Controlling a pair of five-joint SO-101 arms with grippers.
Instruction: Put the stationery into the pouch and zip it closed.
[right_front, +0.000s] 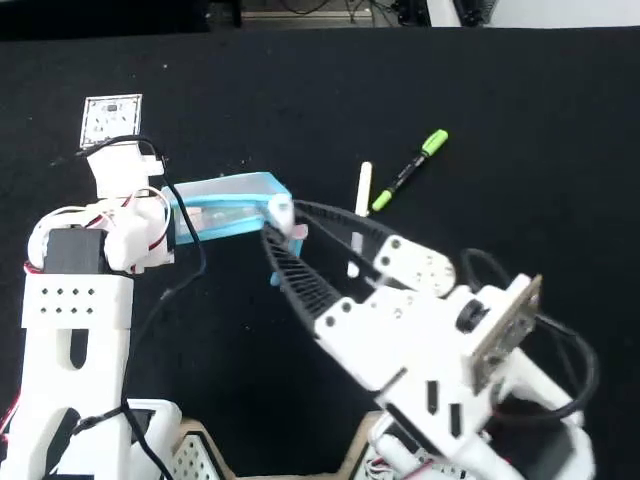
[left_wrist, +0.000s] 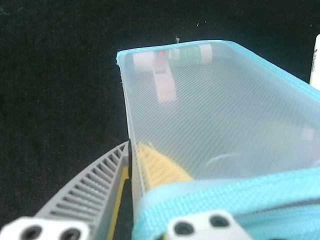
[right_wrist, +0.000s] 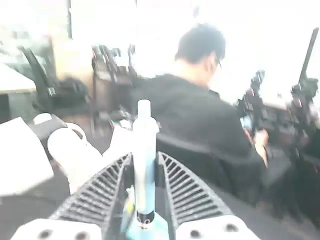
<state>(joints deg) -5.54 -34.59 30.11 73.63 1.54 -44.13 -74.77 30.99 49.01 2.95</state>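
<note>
left wrist view: stationery (left_wrist: 165, 85) inside pouch (left_wrist: 240, 130)

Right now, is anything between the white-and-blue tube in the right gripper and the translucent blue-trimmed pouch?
Nothing visible is. The right gripper holds the white-and-blue tube right at one end of the translucent blue-trimmed pouch.
</note>
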